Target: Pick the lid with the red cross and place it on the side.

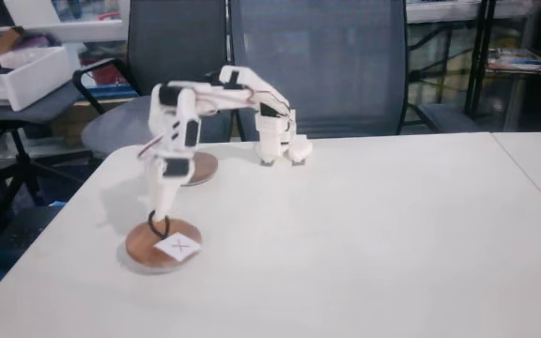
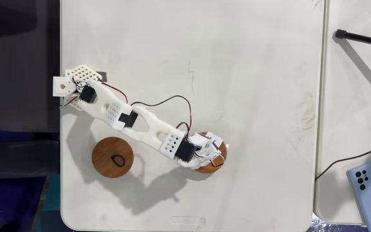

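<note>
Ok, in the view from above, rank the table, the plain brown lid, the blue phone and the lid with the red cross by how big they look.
1. Table, by far.
2. Blue phone, even cut off by the frame edge.
3. Plain brown lid.
Lid with the red cross: mostly hidden under the gripper, so I can't rank it.

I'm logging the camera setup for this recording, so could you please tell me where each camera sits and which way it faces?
A fixed view: stands low across the table, facing the office chairs; shows the whole white arm bent down, its pincer at the lid with the red cross.
A fixed view: hangs above, looking straight down; shows the arm from base to pincer over that lid, a phone at the right.
Shared: the arm, both brown discs including the plain lid, the tabletop.
</note>
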Action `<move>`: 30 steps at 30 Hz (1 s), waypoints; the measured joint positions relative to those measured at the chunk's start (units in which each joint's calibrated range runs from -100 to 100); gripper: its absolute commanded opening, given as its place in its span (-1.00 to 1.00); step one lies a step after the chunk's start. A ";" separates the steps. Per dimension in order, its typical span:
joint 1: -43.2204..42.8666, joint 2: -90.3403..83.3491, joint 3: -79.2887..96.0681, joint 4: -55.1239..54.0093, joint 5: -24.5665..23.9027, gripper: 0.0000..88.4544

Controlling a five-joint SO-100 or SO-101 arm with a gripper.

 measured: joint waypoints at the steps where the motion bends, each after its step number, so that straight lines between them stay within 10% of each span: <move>1: -0.45 -1.01 0.00 0.43 0.00 -1.00; 18: -7.40 -30.85 -0.09 15.97 -0.52 -1.00; 30: -29.84 -35.48 9.35 16.82 -13.63 -1.00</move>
